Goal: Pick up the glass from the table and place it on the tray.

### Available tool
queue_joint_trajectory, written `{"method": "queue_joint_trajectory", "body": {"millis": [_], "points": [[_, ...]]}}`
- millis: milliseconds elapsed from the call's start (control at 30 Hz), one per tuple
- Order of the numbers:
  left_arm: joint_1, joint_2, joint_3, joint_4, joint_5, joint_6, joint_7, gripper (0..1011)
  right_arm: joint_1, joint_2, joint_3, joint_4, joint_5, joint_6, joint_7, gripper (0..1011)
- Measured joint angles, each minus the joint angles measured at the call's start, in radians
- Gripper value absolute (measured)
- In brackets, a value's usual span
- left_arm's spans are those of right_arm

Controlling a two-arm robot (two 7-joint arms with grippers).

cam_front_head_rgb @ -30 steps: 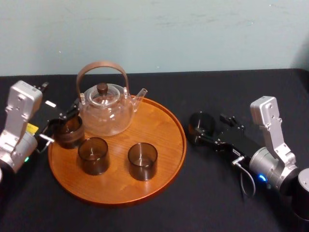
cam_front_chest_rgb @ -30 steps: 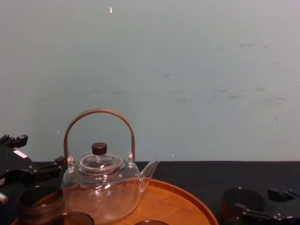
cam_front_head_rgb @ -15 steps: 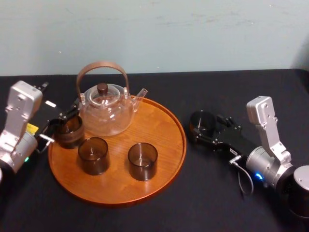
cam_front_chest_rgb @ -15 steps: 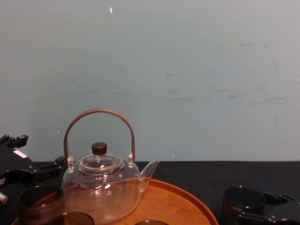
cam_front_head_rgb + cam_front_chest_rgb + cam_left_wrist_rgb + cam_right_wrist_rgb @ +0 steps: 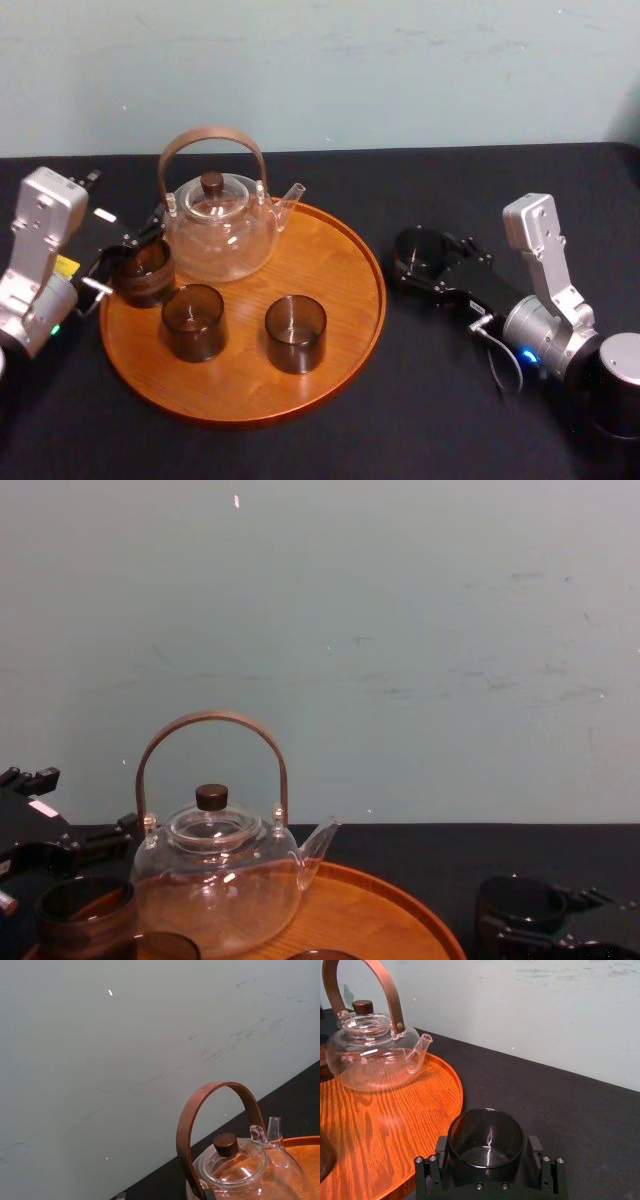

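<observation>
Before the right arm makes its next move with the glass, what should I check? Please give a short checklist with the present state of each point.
1. Glass inside the right gripper: ok.
2. Grip firm on the glass: cannot tell.
3. Glass upright on the table: ok.
4. Glass raised above the rim of the tray: not ok, it stands on the table.
5. Bare wood free on the tray's right part: ok.
6. Left gripper away from that part: ok, it is at the tray's left edge.
</observation>
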Motion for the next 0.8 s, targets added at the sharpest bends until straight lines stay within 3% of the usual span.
{"method": "queue_joint_trajectory", "body": {"millis": [333,800], "points": [[0.000,0.000,0.000,0.000,0.000,0.000,0.000,1001,0.028,-0.008,-0.012,0.035,-0.004,-0.006,0.009,1002],[0.000,0.000,0.000,0.000,0.000,0.000,0.000,1001,0.026,-0.008,-0.011,0.033,-0.005,-0.006,0.008,1002]]}}
